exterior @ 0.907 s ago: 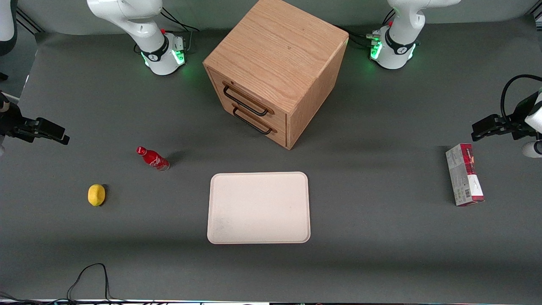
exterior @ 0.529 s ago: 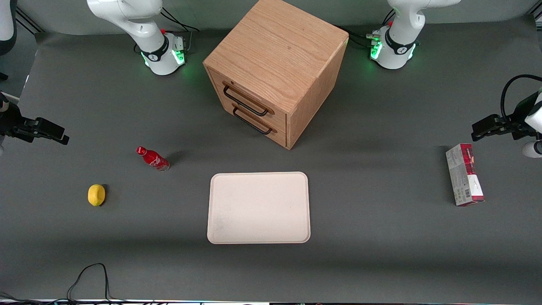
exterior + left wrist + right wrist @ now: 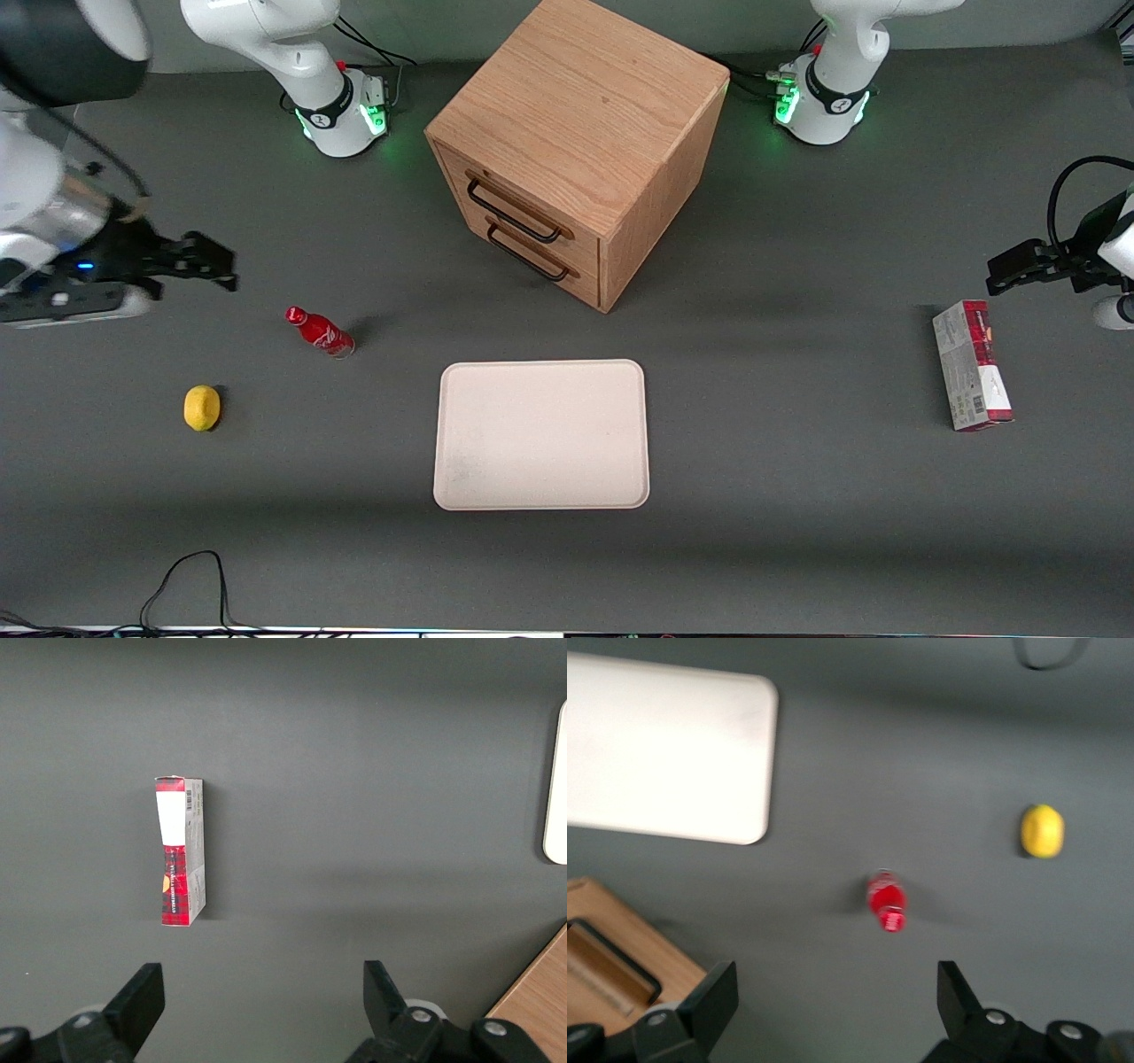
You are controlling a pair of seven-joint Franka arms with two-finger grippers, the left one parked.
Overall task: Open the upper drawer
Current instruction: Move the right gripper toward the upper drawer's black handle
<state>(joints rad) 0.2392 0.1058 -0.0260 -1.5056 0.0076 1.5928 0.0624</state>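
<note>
Gripper nearer cabinet (2 drawers, shut)

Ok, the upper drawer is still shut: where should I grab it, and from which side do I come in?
Grip the upper drawer by its black wire bar handle, at mid-span, approaching square to the cabinet's front. The bar stands off the wood, so one finger should fit either side. The gripper, open, hangs above the table near the red bottle, well clear of it.

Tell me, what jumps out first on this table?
The oak cabinet dominates, standing farther from the camera than the pale tray, its upper drawer shut. The gripper, fingers open, hangs toward the working arm's end, above the table near a red bottle and a lemon.
</note>
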